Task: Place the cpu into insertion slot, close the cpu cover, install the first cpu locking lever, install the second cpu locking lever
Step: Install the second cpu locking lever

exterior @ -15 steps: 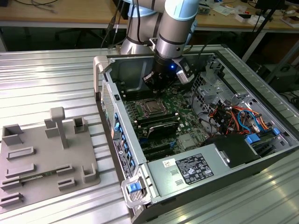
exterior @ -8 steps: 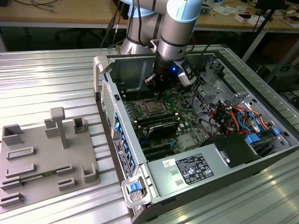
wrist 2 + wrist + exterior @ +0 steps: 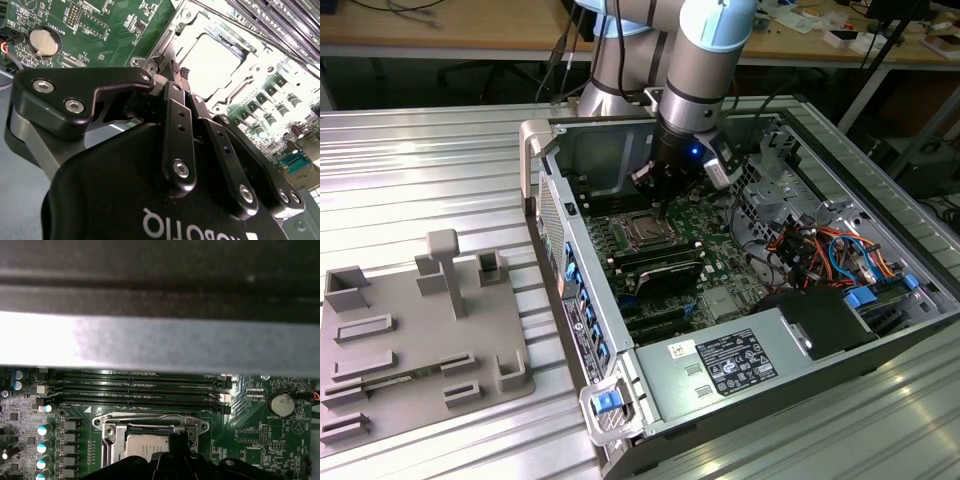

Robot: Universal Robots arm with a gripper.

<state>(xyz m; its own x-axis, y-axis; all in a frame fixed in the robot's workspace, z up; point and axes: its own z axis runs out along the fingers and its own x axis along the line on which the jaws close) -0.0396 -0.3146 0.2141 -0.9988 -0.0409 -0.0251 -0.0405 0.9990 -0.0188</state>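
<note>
We see the cpu (image 3: 145, 447) lying flat, metal top up, inside the slot (image 3: 106, 440), cover (image 3: 145, 427) down around it, gripper (image 3: 179, 69) pinched together, tips at the cover's edge just beside the cpu

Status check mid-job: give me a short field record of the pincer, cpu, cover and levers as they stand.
pincer: shut, tips at the socket's edge beside the cpu
cpu: seated in the insertion slot
cpu cover: appears down flat, framing the cpu
locking levers: latched or not, cannot tell
nearby: memory slots run alongside the insertion slot
</note>
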